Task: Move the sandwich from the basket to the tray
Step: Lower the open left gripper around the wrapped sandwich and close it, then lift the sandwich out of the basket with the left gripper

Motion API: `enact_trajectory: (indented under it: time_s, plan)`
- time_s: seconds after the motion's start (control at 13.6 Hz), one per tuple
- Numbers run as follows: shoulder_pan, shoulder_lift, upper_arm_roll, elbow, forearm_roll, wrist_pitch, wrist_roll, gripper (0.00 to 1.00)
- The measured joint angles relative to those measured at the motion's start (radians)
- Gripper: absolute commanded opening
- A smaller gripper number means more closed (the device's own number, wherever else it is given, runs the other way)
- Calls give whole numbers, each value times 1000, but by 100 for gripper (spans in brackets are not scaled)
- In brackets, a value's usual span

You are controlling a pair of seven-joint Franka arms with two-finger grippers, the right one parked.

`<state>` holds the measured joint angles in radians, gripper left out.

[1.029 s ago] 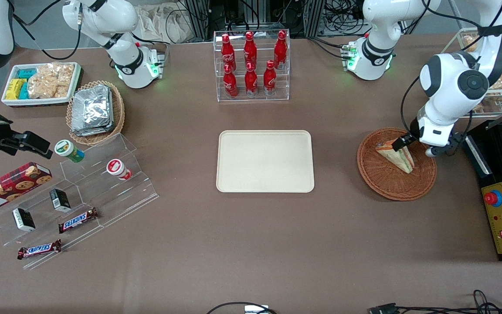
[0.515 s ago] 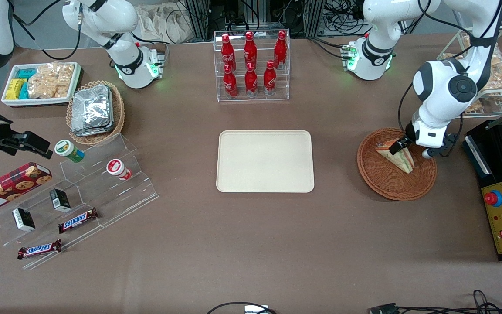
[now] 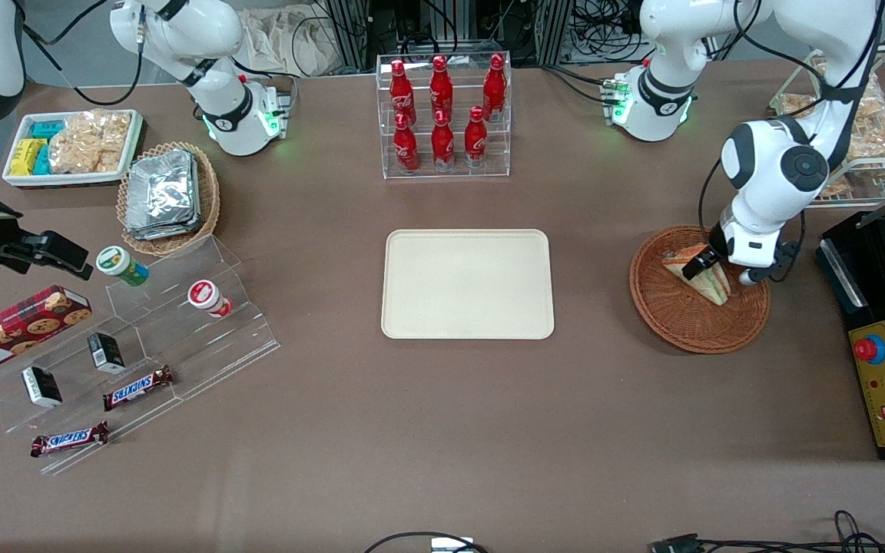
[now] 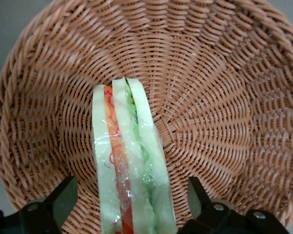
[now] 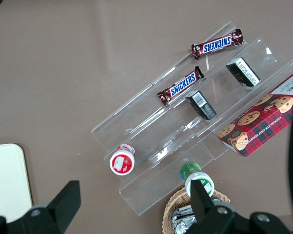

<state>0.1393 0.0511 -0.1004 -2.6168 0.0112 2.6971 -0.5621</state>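
**Front view: the working arm drops onto the sandwich**

Front view shows the change of the last second: the left arm has moved lower over the basket (image 3: 698, 289), and the gripper (image 3: 700, 263) has come almost straight down from above the sandwich to sit right at it. The sandwich itself has not shifted; it lies on its side in the basket, toward the working arm's end of the bench (image 3: 442, 445).

The wrist view gives the jaws spread wide, one finger (image 4: 63, 200) on each flank of the sandwich (image 4: 129, 165), neither touching the wrapper, with wicker (image 4: 224, 97) showing in both gaps.

My reading: the approach is about finished and the closing pinch comes next. The tray (image 3: 467, 283) lies bare at the bench's middle, well apart from the basket, so the whole carry remains.
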Motion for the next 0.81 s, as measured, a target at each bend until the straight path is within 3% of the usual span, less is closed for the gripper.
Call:
enact_trajectory:
  time_s: [0.15,0.22,0.81]
  plan:
    - [0,10,0,0,0,10,-13,8]
    - [0,15,0,0,0,17,-19,0]
    - [-1,-35,-3,25,18,-49,2,0]
